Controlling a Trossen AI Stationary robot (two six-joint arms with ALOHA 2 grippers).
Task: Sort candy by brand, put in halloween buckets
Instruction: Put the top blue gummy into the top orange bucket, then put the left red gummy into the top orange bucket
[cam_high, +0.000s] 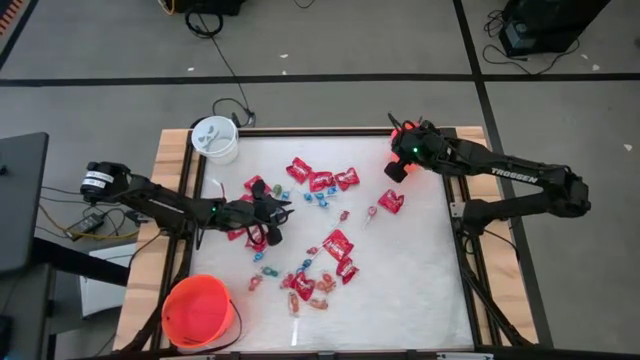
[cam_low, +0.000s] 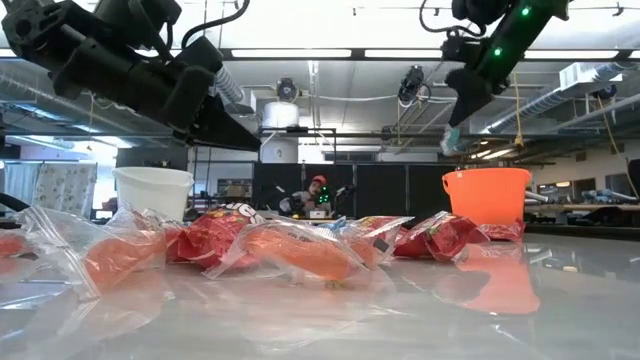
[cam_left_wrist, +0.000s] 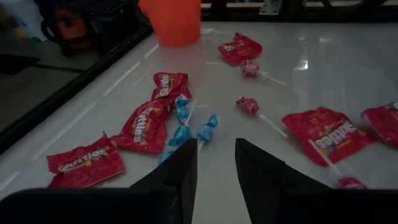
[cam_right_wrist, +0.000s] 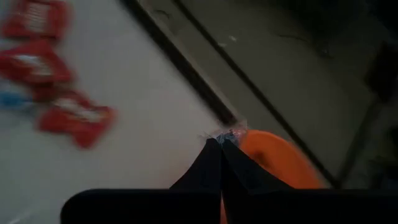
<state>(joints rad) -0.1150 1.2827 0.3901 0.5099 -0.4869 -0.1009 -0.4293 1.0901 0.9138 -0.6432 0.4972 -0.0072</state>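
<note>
Look first at the blue-wrapped candy (cam_right_wrist: 225, 134): it sits pinched at the very tips of your right gripper (cam_high: 397, 170), whose jaws are pressed fully together on the wrapper, so only a crinkle of blue shows past them. In the right wrist view that piece hangs right over the rim of the small orange bucket (cam_right_wrist: 273, 155), which lies at the table's far right corner, mostly hidden under the arm from above.

Your left gripper (cam_high: 268, 222) is at the left-centre of the table (cam_high: 420, 270) with its jaws narrowly parted and nothing between them. Just ahead of its fingertips (cam_left_wrist: 186, 155) lies a cluster of blue pieces (cam_left_wrist: 189, 130), close but not between the jaws. Red packets (cam_left_wrist: 146, 121) lie beside that cluster, and pink lollipops (cam_left_wrist: 249, 104) on sticks lie a little further out.

The rest of the candy is scattered over the middle of the table, red packets mostly. The white bucket (cam_high: 216, 139) stands at the far left corner and the larger orange bucket (cam_high: 199, 311) at the near left corner, both well apart from either gripper
</note>
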